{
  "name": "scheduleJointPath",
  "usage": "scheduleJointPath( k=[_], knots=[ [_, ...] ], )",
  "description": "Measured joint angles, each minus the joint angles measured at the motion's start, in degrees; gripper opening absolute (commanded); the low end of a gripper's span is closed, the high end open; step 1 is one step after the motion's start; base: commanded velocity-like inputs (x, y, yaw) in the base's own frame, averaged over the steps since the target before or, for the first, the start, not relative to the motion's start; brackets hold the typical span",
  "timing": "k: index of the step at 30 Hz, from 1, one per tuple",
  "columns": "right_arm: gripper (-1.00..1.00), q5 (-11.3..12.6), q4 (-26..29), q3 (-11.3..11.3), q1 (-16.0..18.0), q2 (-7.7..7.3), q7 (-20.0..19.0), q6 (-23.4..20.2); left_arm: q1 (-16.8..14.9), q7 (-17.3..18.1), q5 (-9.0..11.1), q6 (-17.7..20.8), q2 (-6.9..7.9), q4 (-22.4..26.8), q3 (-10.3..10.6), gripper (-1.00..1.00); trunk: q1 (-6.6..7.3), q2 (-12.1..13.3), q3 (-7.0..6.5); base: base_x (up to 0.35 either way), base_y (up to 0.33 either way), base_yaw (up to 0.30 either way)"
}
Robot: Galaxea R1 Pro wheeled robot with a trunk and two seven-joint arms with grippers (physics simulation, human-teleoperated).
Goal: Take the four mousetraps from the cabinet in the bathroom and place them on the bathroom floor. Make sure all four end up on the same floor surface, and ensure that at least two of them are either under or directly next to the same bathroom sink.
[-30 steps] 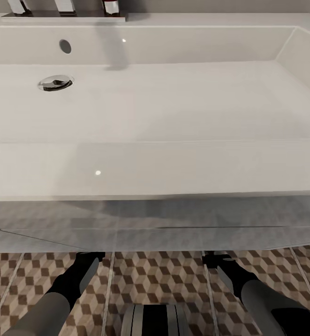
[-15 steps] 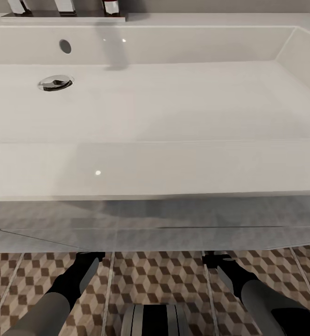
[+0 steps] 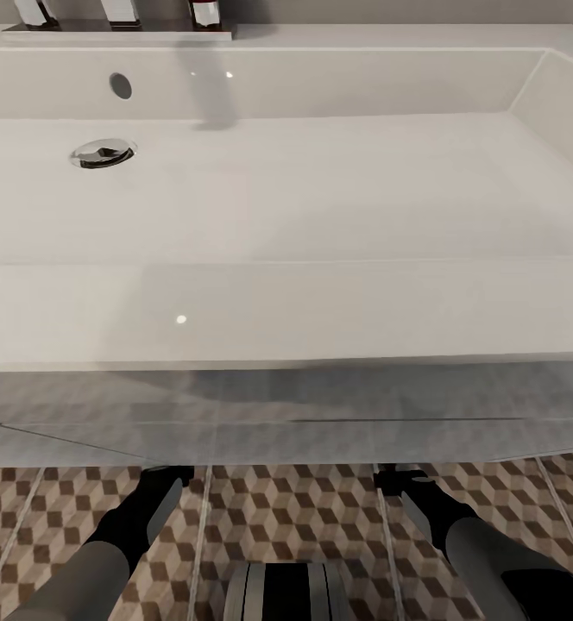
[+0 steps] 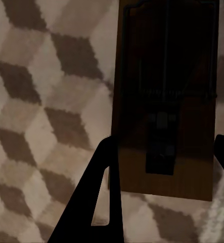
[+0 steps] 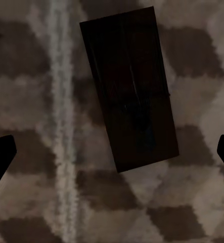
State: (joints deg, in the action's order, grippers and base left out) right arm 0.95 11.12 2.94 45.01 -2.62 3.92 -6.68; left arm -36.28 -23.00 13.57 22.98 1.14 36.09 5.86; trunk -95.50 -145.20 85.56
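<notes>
The white bathroom sink (image 3: 286,310) sits right in front of me, and both arms reach down under its front edge. My left gripper (image 4: 165,139) is shut on a brown mousetrap (image 4: 165,76), its fingers pressed against the trap's two long sides just above the cube-patterned bathroom floor (image 4: 41,101). Fingers spread wide, my right gripper (image 5: 112,147) hangs open over a second mousetrap (image 5: 129,86). That trap lies flat on the floor (image 5: 203,212), clear of both fingers. In the head view the left gripper (image 3: 167,473) and right gripper (image 3: 399,474) have their tips hidden at the vanity's foot. The cabinet is out of view.
The white vanity unit (image 3: 286,405) stands directly ahead of both arms below the basin. A chrome drain (image 3: 103,153) and tap bases (image 3: 118,10) are at the sink's far left. My base (image 3: 285,591) shows at the lower edge, on the tiled floor (image 3: 295,509).
</notes>
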Motion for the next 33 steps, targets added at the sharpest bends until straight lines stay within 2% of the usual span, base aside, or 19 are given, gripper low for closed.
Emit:
scheduleJointPath(
  k=[12,33],
  knots=[
    [1.0,0.0,0.0,0.0,0.0,0.0,0.0,0.04,-0.01,0.04,0.33,0.08,0.06,-3.01,0.23,-1.0,0.0,0.0,0.0,0.0,0.0,0.0],
    [1.0,-0.03,0.0,0.0,0.0,0.0,0.0,0.04,-0.01,0.2,0.44,0.08,0.09,-3.93,0.32,-1.0,0.0,0.0,0.0,0.0,0.0,0.0]
  ],
)
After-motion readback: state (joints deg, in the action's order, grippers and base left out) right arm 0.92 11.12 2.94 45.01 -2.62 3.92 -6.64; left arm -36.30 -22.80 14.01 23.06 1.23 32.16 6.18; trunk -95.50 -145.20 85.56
